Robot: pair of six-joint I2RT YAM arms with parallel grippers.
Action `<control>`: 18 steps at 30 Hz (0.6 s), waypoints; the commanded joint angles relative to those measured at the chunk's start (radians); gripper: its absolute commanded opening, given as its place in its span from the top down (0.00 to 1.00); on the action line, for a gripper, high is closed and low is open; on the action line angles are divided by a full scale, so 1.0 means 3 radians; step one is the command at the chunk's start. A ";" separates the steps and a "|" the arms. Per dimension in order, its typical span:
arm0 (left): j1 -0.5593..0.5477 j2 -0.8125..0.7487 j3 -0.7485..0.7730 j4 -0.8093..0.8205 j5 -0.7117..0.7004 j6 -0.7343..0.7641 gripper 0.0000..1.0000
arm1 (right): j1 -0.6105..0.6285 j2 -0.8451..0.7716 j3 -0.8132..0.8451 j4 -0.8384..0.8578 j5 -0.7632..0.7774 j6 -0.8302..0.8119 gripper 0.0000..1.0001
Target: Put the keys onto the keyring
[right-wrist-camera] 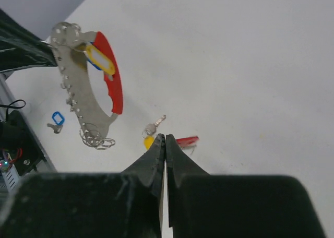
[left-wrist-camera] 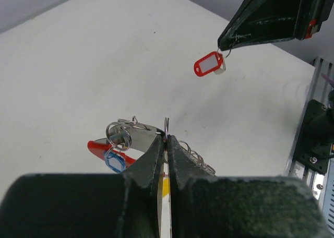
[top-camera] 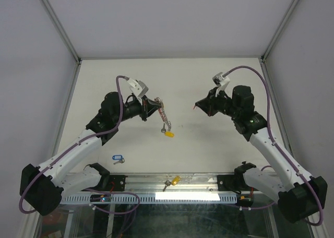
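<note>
My left gripper point(top-camera: 152, 107) point(left-wrist-camera: 167, 137) is shut on a silver ring of the keyring point(top-camera: 162, 112) point(right-wrist-camera: 78, 94), holding it above the table. Its red band point(left-wrist-camera: 98, 146) point(right-wrist-camera: 114, 81) curves beside the metal strip, and a yellow tag point(right-wrist-camera: 100, 59) and a blue tag point(left-wrist-camera: 114, 162) hang on it. Facing it, my right gripper point(top-camera: 197, 106) point(right-wrist-camera: 165, 139) is shut on the ring of a red-tagged key point(left-wrist-camera: 209, 64) point(right-wrist-camera: 187, 141), which dangles from its tip. A yellow-tagged key point(top-camera: 168, 134) point(right-wrist-camera: 151, 137) lies on the table between the arms.
A blue-tagged key point(top-camera: 117, 158) point(right-wrist-camera: 56, 119) lies on the table near the left arm's base. Another yellow-tagged key point(top-camera: 174, 181) rests on the metal rail point(top-camera: 141, 181) at the near edge. Grey walls enclose the table on three sides.
</note>
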 commanded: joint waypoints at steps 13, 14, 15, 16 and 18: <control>-0.0096 0.0148 0.0303 0.1160 0.0633 -0.0001 1.00 | 0.0870 -0.0248 0.0203 0.1152 0.0158 0.0094 1.00; -0.0194 0.0111 0.0346 0.1026 0.0501 0.0162 1.00 | 0.0891 -0.0263 0.0202 0.1150 0.0202 0.0059 1.00; -0.0321 0.0075 0.0393 0.0875 0.0335 0.0338 1.00 | 0.0899 -0.0287 0.0194 0.1141 0.0260 0.0027 1.00; -0.0470 0.0026 0.0428 0.0715 0.0118 0.0535 1.00 | 0.0897 -0.0327 0.0179 0.1130 0.0304 0.0002 1.00; -0.0789 -0.0058 0.0475 0.0576 -0.0234 0.0868 1.00 | 0.0897 -0.0428 0.0114 0.1122 0.0418 -0.0076 1.00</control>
